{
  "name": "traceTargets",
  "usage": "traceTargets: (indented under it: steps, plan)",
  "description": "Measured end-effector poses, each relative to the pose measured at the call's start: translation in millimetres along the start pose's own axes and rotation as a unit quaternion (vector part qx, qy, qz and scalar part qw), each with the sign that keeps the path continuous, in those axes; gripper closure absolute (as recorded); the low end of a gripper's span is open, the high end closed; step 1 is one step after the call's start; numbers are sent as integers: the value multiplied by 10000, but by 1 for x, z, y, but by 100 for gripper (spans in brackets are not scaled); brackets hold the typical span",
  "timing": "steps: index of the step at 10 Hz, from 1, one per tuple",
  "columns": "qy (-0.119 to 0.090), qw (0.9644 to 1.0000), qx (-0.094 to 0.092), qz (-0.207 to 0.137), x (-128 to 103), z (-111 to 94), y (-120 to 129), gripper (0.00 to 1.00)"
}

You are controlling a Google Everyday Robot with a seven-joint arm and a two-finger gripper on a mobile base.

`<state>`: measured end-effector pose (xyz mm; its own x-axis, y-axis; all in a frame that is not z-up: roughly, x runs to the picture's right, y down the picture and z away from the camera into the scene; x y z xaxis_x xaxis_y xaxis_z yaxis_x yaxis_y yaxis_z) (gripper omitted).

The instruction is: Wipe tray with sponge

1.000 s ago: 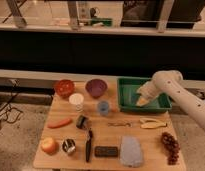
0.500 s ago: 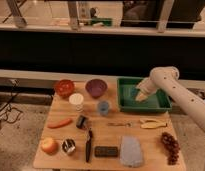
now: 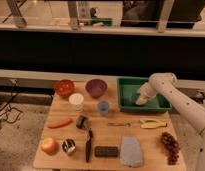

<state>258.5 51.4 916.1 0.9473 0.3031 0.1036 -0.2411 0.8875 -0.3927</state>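
Observation:
The green tray [image 3: 128, 89] sits at the back right of the wooden table. My gripper [image 3: 141, 98] hangs from the white arm [image 3: 168, 85] and is down inside the tray, near its middle and close to the floor. The teal-green sponge shows in the tray, just left of the gripper's fingertips.
A red bowl [image 3: 64, 87], a purple bowl [image 3: 96, 88], a white cup [image 3: 76, 101] and a blue cup [image 3: 103, 107] stand left of the tray. A banana [image 3: 152, 123], grapes [image 3: 169, 146], a grey-blue cloth [image 3: 131, 151], a dark block [image 3: 106, 151], a knife [image 3: 88, 145] and a carrot [image 3: 60, 123] lie in front.
The gripper has moved down a little, staying near the tray's middle.

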Motion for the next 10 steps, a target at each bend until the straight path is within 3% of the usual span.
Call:
traceTargets:
  steps: [4,10]
  plan:
    - [34,9998,140,120,9,3,-11,100]
    - [131,9994,163,261,26,12,-19,100]
